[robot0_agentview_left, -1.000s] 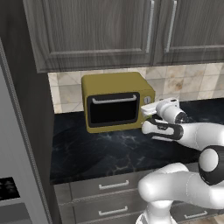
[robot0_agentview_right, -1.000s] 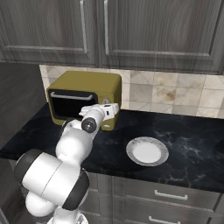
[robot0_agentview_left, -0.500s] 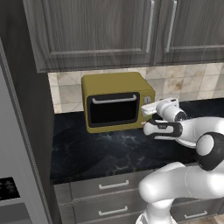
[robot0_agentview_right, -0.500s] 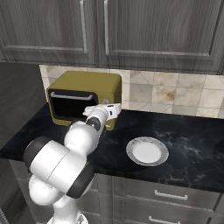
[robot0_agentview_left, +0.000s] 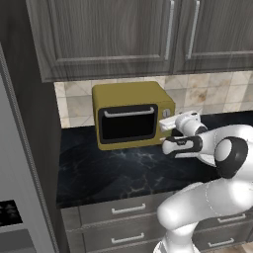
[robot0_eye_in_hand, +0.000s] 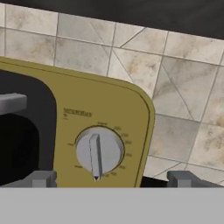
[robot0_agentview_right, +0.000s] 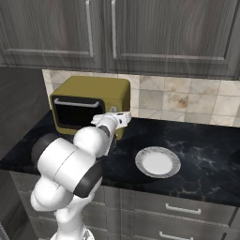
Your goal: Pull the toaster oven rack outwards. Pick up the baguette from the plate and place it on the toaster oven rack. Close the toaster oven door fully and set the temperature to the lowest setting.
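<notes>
Your pincer (robot0_eye_in_hand: 112, 179) stands wide open and holds nothing; in the hand view its two tips flank the round silver knob (robot0_eye_in_hand: 99, 152) on the right panel of the toaster oven (robot0_agentview_left: 129, 103), which sits just ahead of them but is not yet touched. Over the last second the hand has barely shifted at the oven's right front corner, while the elbow has swung upward, so this reads as lining up on the knob rather than travelling. Judgement: you are on the last step, setting the temperature. The door (robot0_agentview_left: 127, 122) looks shut, its dark glass flush with the yellow body and the silver bar handle along the top edge. The plate (robot0_agentview_right: 158, 162) lies bare on the black counter (robot0_agentview_left: 113, 170), well to the right of the oven, so the baguette is presumably inside; the dark glass hides it and the rack. The knob is a smooth silver disc with a raised bar pointing nearly straight down at a small marker, with fine print around it too small to read. Close squarely on that bar before you turn.
</notes>
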Robot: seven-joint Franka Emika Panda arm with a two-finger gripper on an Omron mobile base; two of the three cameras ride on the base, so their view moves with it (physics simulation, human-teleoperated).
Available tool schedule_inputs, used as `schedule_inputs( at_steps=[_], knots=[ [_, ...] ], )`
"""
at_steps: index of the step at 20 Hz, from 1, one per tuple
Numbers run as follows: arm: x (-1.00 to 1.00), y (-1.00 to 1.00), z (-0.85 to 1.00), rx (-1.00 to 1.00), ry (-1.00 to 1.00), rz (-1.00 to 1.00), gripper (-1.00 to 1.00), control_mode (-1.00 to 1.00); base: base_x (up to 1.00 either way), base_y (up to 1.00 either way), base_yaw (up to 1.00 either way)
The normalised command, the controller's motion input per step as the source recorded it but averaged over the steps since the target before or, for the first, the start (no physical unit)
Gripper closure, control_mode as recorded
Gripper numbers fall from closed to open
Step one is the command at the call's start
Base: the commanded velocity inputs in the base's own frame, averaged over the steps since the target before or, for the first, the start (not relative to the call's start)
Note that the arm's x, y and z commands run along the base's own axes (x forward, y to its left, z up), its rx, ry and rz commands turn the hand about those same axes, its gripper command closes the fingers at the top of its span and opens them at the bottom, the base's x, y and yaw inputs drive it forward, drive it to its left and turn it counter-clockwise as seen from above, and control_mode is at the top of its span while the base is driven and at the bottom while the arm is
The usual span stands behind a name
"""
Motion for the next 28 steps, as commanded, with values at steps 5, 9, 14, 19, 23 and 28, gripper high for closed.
schedule_inputs(
  at_steps=[5,9,14,19,23,28],
  knots=[
    [0.17,0.02,0.00,0.00,0.00,-0.02,-1.00,-1.00,0.00,0.00,0.00],
    [0.11,0.05,0.00,0.00,0.00,-0.02,-1.00,-1.00,0.00,0.00,0.00],
    [0.04,0.18,0.00,0.00,0.00,0.00,-1.00,-1.00,0.00,0.00,0.00],
    [0.02,0.24,0.00,0.00,0.00,0.00,-1.00,-1.00,0.00,0.00,0.00],
    [0.17,0.15,0.00,0.00,0.00,0.00,-1.00,-1.00,0.00,0.00,0.00],
    [0.34,0.02,0.00,0.00,0.00,0.00,-1.00,-1.00,0.00,0.00,0.00]
  ],
)
